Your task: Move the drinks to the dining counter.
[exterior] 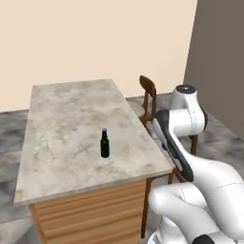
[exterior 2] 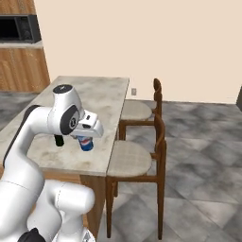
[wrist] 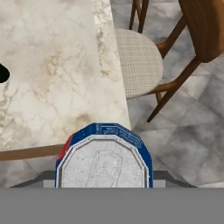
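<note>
At the bottom centre of the hand view, the hand [exterior 2: 88, 137] seems closed on the blue soda can with a silver top [wrist: 104, 156], above the beige marble desk [exterior: 66, 119] edge. Mid-desk stands the dark glass bottle with a purple cap [exterior: 105, 143]; wooden chairs [exterior 2: 142, 156] sit rightward.

I look straight down on the blue soda can [wrist: 104, 157], its silver top facing me at the bottom, held over the edge of the dining counter [wrist: 52, 74]. To the right I see a wooden chair [wrist: 153, 57] with a beige woven seat, standing on the grey tiled floor [wrist: 192, 131].
</note>
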